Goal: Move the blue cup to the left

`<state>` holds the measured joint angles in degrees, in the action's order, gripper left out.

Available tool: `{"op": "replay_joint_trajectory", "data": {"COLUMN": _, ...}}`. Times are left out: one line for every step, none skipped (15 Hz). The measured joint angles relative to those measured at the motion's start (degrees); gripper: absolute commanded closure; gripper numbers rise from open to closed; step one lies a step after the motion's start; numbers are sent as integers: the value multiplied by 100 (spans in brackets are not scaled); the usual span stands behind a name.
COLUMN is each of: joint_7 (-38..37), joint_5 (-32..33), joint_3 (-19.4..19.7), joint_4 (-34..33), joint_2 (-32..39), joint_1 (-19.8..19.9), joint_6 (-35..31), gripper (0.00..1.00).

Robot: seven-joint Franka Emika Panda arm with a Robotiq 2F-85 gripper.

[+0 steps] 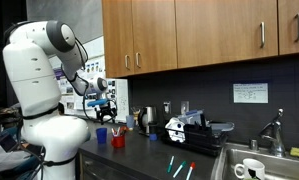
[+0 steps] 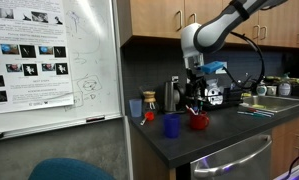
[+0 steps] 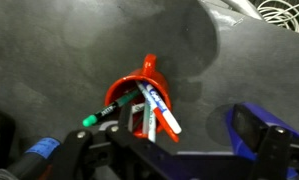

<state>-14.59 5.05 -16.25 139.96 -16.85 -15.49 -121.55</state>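
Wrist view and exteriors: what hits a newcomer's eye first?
The big white robot arm fills the left of an exterior view, gripper hanging over the counter. The wrist view looks straight down on a red cup stuffed with pens; the blue cup stands beside it.

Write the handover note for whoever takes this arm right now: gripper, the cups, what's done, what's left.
Gripper: looks open in the wrist view and holds nothing. It hovers over the red cup with the pens, which is not the target.
Blue cup: upright on the dark counter, beside the red cup with a gap between them, not in contact with the gripper.
Done: no grasp yet.
Left: shift across to the blue cup, grasp it, carry it left, set it down and release. Probably best to keep clear of the pens on the way.
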Motion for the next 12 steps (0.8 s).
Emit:
{"op": "replay_joint_trajectory", "data": {"joint_7": 8, "joint_5": -33, "joint_3": 82, "joint_4": 178, "joint_2": -141, "joint_1": 63, "joint_6": -127, "gripper": 0}}
{"op": "replay_joint_trajectory", "data": {"joint_7": 33, "joint_5": -100, "joint_3": 169, "joint_4": 343, "joint_2": -278, "joint_1": 112, "joint_6": -250, "gripper": 0}}
{"op": "replay_joint_trajectory", "data": {"joint_7": 67, "joint_5": -188, "joint_3": 254, "joint_4": 481, "joint_2": -402, "joint_1": 146, "joint_6": -341, "gripper": 0}}
{"op": "replay_joint_trajectory", "data": {"joint_7": 95, "joint_5": -277, "joint_3": 337, "joint_4": 606, "joint_2": -524, "joint_1": 176, "joint_6": -404, "gripper": 0}}
{"op": "replay_joint_trajectory", "data": {"joint_7": 125, "joint_5": -344, "joint_3": 411, "joint_4": 710, "joint_2": -637, "joint_1": 205, "joint_6": -434, "gripper": 0}}
{"op": "replay_joint_trajectory", "data": {"joint_7": 144, "joint_5": -377, "joint_3": 474, "joint_4": 794, "joint_2": -750, "joint_1": 238, "joint_6": -438, "gripper": 0}}
{"op": "replay_joint_trajectory", "data": {"joint_7": 157, "joint_5": -380, "joint_3": 483, "joint_4": 827, "joint_2": -801, "joint_1": 266, "joint_6": -434, "gripper": 0}}
{"op": "replay_joint_trajectory", "data": {"joint_7": 157, "joint_5": -380, "joint_3": 480, "joint_4": 830, "joint_2": -807, "joint_1": 269, "joint_6": -433, "gripper": 0}}
{"op": "replay_joint_trajectory", "data": {"joint_7": 157, "joint_5": -380, "joint_3": 467, "joint_4": 829, "joint_2": -804, "joint_1": 268, "joint_6": -433, "gripper": 0}}
{"op": "replay_joint_trajectory", "data": {"joint_7": 156, "joint_5": -380, "joint_3": 448, "joint_4": 829, "joint_2": -792, "joint_1": 268, "joint_6": -434, "gripper": 0}}
{"op": "replay_joint_trajectory", "data": {"joint_7": 154, "joint_5": -380, "joint_3": 424, "joint_4": 827, "joint_2": -773, "joint_1": 268, "joint_6": -435, "gripper": 0}}
{"op": "replay_joint_trajectory", "data": {"joint_7": 154, "joint_5": -380, "joint_3": 420, "joint_4": 827, "joint_2": -765, "joint_1": 268, "joint_6": -435, "gripper": 0}}
